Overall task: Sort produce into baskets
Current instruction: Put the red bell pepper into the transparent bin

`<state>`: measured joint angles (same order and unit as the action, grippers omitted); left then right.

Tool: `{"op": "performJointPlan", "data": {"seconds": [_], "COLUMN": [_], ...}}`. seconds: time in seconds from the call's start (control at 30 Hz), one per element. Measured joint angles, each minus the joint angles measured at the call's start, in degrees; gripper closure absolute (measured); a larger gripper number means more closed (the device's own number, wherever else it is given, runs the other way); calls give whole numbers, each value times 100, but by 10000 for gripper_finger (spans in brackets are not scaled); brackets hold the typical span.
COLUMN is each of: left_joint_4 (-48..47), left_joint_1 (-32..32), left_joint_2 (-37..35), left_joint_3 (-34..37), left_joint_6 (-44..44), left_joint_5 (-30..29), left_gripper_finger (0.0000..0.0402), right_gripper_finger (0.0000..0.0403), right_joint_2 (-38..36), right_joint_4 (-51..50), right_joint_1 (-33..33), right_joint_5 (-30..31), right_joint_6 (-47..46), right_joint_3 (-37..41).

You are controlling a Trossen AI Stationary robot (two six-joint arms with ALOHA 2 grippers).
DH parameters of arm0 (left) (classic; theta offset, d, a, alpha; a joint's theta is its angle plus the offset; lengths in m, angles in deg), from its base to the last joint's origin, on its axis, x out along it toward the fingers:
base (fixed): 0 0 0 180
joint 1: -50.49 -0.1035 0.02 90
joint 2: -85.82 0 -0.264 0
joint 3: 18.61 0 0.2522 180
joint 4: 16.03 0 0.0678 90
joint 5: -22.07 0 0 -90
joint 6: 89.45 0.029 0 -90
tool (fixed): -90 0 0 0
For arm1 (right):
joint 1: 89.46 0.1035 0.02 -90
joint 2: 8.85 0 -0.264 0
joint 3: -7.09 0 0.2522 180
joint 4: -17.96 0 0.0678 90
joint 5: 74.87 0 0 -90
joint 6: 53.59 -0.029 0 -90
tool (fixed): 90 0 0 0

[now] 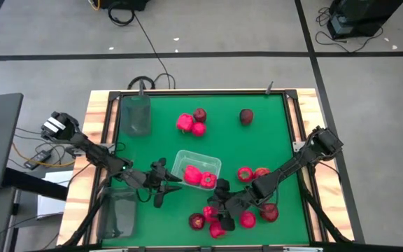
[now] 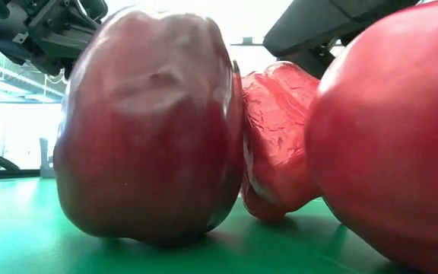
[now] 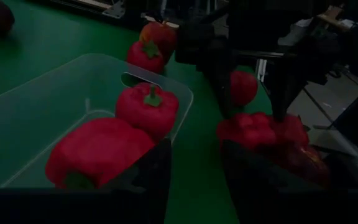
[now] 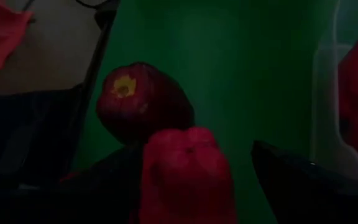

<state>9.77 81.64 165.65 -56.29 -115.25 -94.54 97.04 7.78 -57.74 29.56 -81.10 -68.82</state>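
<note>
Two red peppers [image 1: 199, 176] (bright, lumpy) lie in one clear basket [image 1: 215, 165].

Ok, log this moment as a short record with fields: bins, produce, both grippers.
clear bin: mid-table, holds two red peppers
grey bins: one at the far left, one at the near left
loose produce: cluster far centre; lone dark apple; pile near right
left gripper: open beside the clear bin
right gripper: over the near pile, a red pepper between its fingers

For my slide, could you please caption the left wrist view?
Two red peppers lie in the clear bin; more produce waits beside it.
</note>
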Motion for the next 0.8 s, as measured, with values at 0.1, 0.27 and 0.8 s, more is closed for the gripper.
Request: {"op": "performJointPlan", "data": {"seconds": [0.1, 0.27, 0.8], "left_joint_4": [0, -1, 34], "left_joint_1": [0, 0, -2], "left_joint_2": [0, 0, 0], "left_joint_3": [0, 0, 0], "left_joint_6": [5, 11, 131], "left_joint_5": [-25, -35, -35], "left_gripper_finger": [254, 254, 254], "right_gripper_finger": [92, 92, 170], "right_joint_2": [0, 84, 370], "right_joint_4": [-22, 81, 144], "right_joint_1": [-8, -8, -41], "right_joint_5": [-102, -109, -416], "right_joint_6": [-2, -75, -297], "right_joint_3": [0, -3, -7]}}
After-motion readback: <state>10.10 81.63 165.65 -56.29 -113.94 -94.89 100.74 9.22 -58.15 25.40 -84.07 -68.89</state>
